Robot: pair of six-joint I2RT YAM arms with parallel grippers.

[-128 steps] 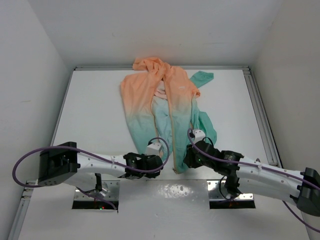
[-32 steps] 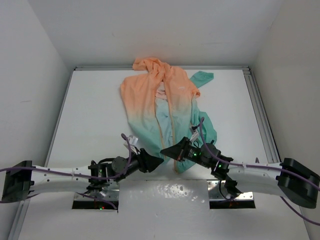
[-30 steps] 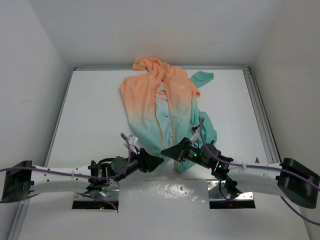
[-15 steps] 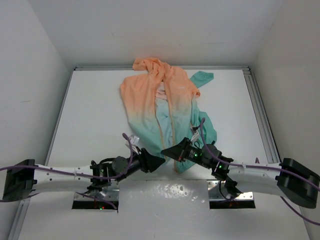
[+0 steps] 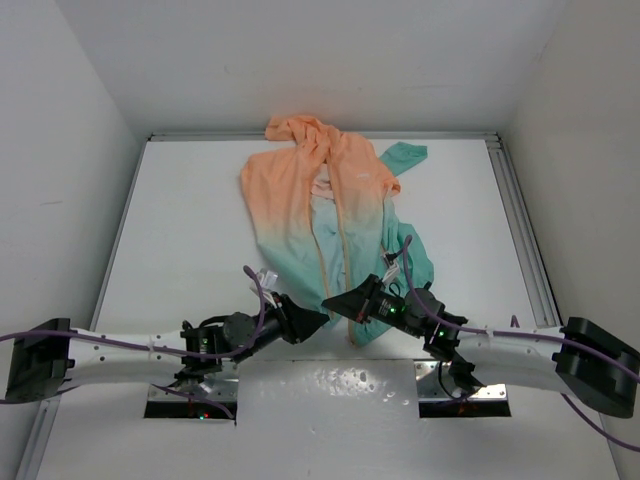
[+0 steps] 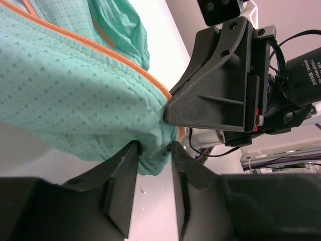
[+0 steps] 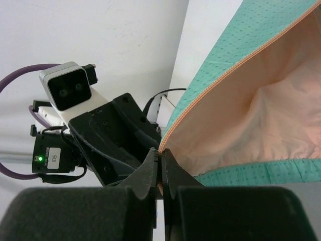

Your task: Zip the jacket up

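While thin and dotted, jacket (image 6: 60,85) crumpled.

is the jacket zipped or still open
Open: the jacket's front panels lie apart, pale lining showing between the orange zipper edges.

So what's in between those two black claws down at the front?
The jacket's teal hem corner. In the left wrist view it bunches between the left gripper's fingers, with the right gripper pinching the orange zipper edge just above.

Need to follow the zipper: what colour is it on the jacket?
Orange zipper against the teal jacket; clearest in the left wrist view.
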